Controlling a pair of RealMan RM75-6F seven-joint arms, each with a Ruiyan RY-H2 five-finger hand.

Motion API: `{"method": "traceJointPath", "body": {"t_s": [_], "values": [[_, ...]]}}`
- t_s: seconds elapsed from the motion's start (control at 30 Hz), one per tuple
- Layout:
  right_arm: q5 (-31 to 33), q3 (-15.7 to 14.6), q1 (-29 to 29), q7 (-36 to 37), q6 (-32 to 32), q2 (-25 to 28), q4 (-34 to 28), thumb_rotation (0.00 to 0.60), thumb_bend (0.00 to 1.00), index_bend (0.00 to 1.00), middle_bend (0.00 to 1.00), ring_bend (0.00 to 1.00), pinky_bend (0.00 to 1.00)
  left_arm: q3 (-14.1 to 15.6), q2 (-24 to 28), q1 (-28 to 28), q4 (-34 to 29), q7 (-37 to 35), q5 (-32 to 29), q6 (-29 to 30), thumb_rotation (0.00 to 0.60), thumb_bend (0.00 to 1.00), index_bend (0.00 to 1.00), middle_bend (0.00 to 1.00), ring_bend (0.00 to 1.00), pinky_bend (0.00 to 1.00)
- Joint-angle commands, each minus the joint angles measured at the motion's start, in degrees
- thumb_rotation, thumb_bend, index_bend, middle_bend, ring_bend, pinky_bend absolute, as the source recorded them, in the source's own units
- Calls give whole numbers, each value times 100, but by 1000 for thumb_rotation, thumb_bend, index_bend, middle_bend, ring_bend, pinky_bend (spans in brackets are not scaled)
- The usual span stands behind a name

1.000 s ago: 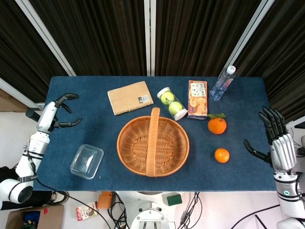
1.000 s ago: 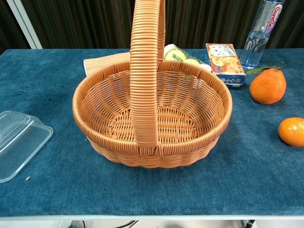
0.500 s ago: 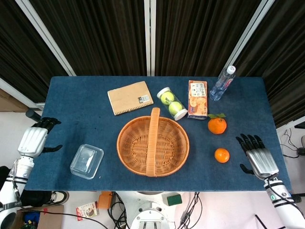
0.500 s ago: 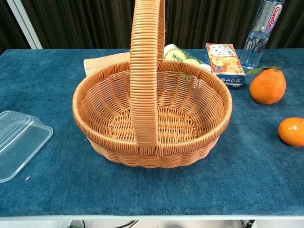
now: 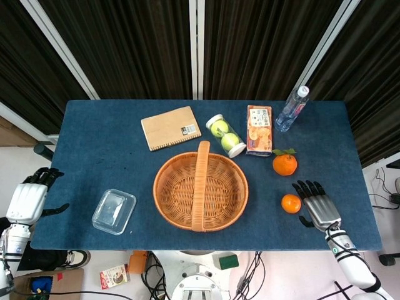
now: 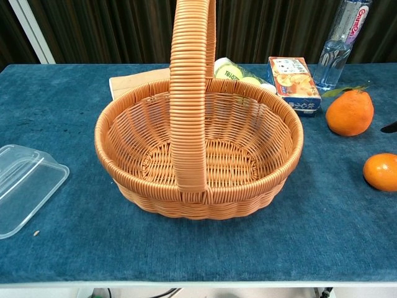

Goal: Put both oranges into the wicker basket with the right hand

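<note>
The wicker basket (image 5: 200,191) (image 6: 198,149) stands empty at the table's front middle, handle upright. To its right lie two oranges: a larger one with a leaf (image 5: 284,164) (image 6: 349,112) and a smaller one (image 5: 290,204) (image 6: 381,171) nearer the front edge. My right hand (image 5: 317,209) hovers just right of the smaller orange, fingers spread, holding nothing; only a dark fingertip (image 6: 389,128) shows at the chest view's right edge. My left hand (image 5: 29,199) hangs off the table's left edge, empty.
A clear plastic container (image 5: 114,211) (image 6: 25,185) sits left of the basket. Behind the basket are a notebook (image 5: 170,127), a tube of tennis balls (image 5: 225,135), a biscuit box (image 5: 259,130) and a water bottle (image 5: 292,108).
My right hand has moved left over the table toward the smaller orange. My left hand has drawn back and down, off the table's left edge. Oranges and basket have not moved.
</note>
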Motion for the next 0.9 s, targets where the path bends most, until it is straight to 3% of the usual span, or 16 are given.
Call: {"method": "traceJointPath", "body": {"t_s": [0.03,0.2,0.63,0.9], "values": [[80,52,88,-51,-72,-152,96,600,291,1,73,0,169,10,27,21,-8,-70,63,42,485,59,250,222,148,365],[203,77,175,75,-247,-262,119,600,304,91,126,11,249,-21,3,62,43,-273,119,146,486,59,250,226,148,364],[178,79,185,-30,-14,-358,171,600,401,617,435,337,496,-46,-6,75,66,-386,43,-10,485,60,250,227,148,362],[-660,262,61,297,948,307,-732,600,405,664,468,374,521,-68,7,101,82,-560,87,39,485,60,251,226,148,362]]}}
